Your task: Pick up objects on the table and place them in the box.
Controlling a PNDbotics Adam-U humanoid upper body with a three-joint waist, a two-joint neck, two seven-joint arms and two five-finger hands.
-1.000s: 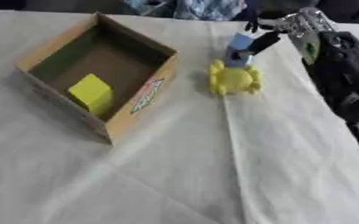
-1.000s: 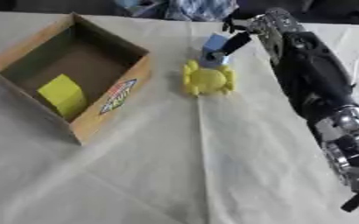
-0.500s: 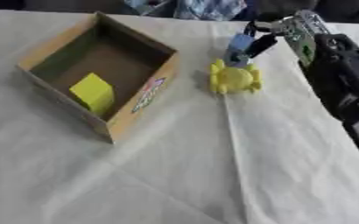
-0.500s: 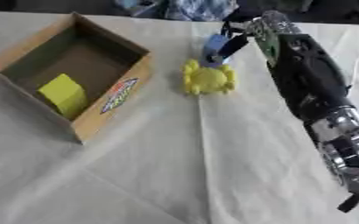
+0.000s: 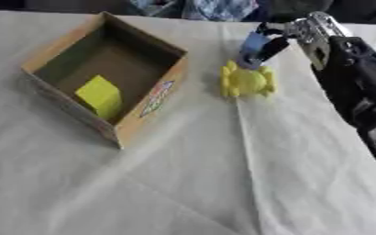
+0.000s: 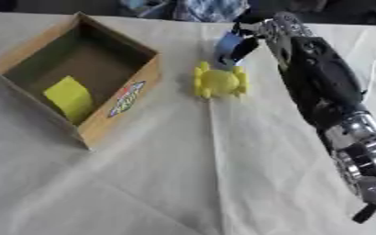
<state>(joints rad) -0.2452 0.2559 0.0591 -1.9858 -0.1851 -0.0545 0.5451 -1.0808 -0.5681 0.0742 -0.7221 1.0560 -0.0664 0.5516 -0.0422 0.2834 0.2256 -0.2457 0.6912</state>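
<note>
The box (image 5: pixel 143 98) lay at the left of the counter (image 5: pixel 223 183), open side up and turned cornerwise, its long axis running from near-left to far-right. A yellow block (image 5: pixel 101 95) was already seen inside it, leaning against the near wall. No shift of the box or the block could be made out against the earlier pictures.

Just right of the box, on the cloth, a yellow toy (image 5: pixel 246 81) was lying flat, rounded in the middle with small stubs at its corners; no clear long axis could be given to it, and its place was unchanged.

Beyond the toy, a blue piece (image 5: pixel 255 44) was pinched between the thumb and fingers of the right hand (image 6: pixel 259 31), which had come in from the far right. Compared with a second before, the piece was judged to have been tipped: it was held just above the toy's far edge, though whether the two were touching could not be told. Its long axis was standing nearly upright, leaning with its top toward the far right.

From this the pick was judged done or nearly so, with the carry leftward to the box not yet made, and the toy left for a later turn. The left hand was not seen in either view.
</note>
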